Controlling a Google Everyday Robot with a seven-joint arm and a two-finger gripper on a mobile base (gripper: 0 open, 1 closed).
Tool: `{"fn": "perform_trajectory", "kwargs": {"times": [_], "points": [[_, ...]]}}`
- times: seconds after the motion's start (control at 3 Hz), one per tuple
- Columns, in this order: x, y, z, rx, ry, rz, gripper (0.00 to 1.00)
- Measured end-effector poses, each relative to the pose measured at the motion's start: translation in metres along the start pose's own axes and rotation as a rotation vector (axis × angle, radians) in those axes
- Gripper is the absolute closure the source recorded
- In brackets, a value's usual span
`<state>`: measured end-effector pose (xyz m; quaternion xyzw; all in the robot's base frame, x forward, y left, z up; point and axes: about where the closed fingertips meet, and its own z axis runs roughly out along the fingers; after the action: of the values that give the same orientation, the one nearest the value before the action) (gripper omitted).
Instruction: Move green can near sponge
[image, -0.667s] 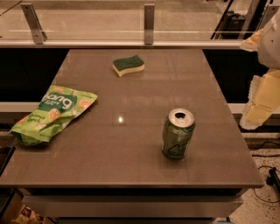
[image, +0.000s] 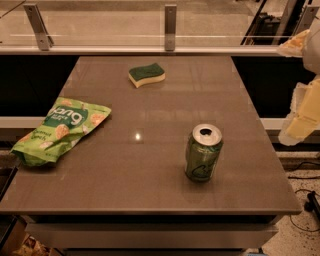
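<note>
Dim, warm amber light falls from overhead. On the glossy table (image: 150, 195), a small glare spot (image: 137, 135) shines left of the green can (image: 203, 154). The can's shadow is faint and soft. Well right of the can, the gripper (image: 299, 124) glows pale yellow.

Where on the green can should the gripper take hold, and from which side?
Grip the green can around the middle of its side wall, coming from the right, where the gripper sits beyond the table edge. It stands upright and apart from everything, so its round wall is free.
</note>
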<state>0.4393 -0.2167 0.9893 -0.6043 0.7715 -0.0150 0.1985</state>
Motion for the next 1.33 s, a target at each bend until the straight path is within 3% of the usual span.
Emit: {"fn": "perform_trajectory", "kwargs": {"times": [0.67, 1.33], "points": [[0.011, 0.002, -0.003, -0.040, -0.237, -0.003, 0.00], [0.011, 0.027, 0.006, -0.031, -0.428, 0.006, 0.00]]}}
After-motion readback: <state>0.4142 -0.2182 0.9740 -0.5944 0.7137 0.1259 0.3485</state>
